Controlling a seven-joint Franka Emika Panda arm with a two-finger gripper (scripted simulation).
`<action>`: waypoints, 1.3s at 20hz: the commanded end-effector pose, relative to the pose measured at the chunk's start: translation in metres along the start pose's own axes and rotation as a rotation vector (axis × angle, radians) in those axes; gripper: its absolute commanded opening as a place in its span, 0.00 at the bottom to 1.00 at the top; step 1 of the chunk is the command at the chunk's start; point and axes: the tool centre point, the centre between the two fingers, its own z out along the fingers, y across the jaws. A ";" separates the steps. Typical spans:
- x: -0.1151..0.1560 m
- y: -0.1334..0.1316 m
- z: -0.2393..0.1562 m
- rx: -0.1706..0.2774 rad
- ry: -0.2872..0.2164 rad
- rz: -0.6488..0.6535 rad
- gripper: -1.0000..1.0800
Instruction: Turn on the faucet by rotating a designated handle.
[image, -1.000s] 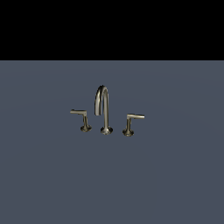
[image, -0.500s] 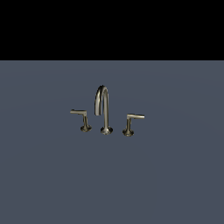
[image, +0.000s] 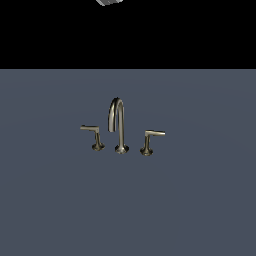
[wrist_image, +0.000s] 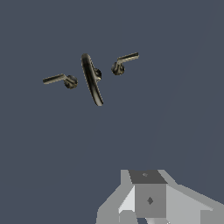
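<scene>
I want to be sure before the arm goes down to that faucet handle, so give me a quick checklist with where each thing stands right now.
1. Target handle in sight, lever pointing to the exterior view's right: ok.
2. Twin handle and spout stand apart from it: ok.
3. Gripper near the handle: not ok, it sits high at the frame's top edge.
4. Gripper open: cannot tell, fingertips out of view.
5. Lever turned: not ok.
</scene>
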 end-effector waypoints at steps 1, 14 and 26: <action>0.012 -0.007 0.015 0.004 0.001 0.068 0.00; 0.079 -0.030 0.090 0.020 0.007 0.412 0.00; 0.146 -0.029 0.158 0.032 0.014 0.728 0.00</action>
